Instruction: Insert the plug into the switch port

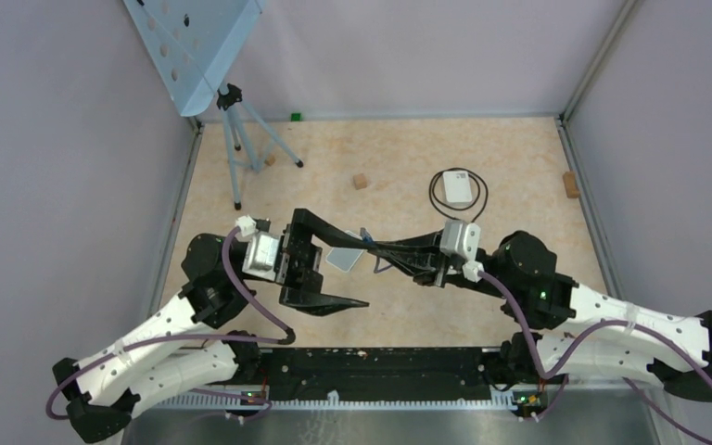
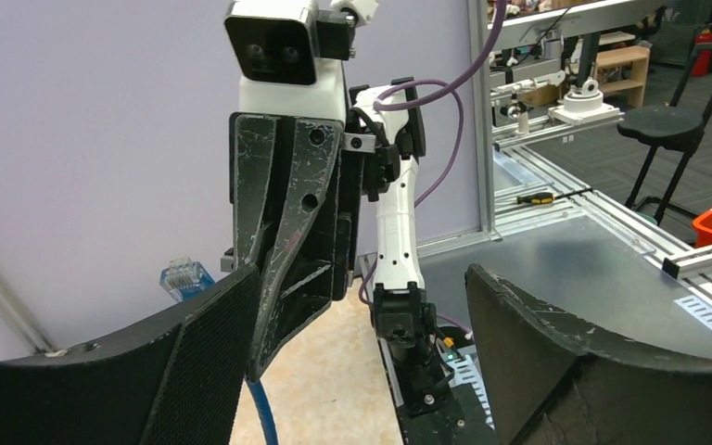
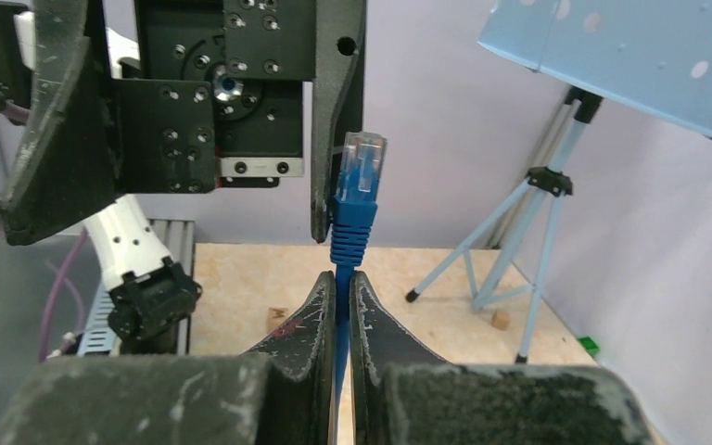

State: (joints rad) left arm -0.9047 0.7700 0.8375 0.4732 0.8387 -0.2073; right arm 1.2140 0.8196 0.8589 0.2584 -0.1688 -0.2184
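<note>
Clamping a blue network cable (image 3: 341, 334) in narrow jaws, the right gripper (image 3: 341, 280) holds its clear plastic plug (image 3: 360, 169) upright beside one finger of the wide-spread left gripper (image 1: 366, 273). Free beige tabletop (image 1: 408, 158) stretches toward 12 o'clock, ending at the grey back wall (image 1: 380, 56).

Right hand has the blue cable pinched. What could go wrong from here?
The right hand grips the cable below the boot, so the plug stands free and could flex or tilt when pushed into a port. One finger of the open left hand sits right beside the plug; either arm moving could knock it askew.
</note>
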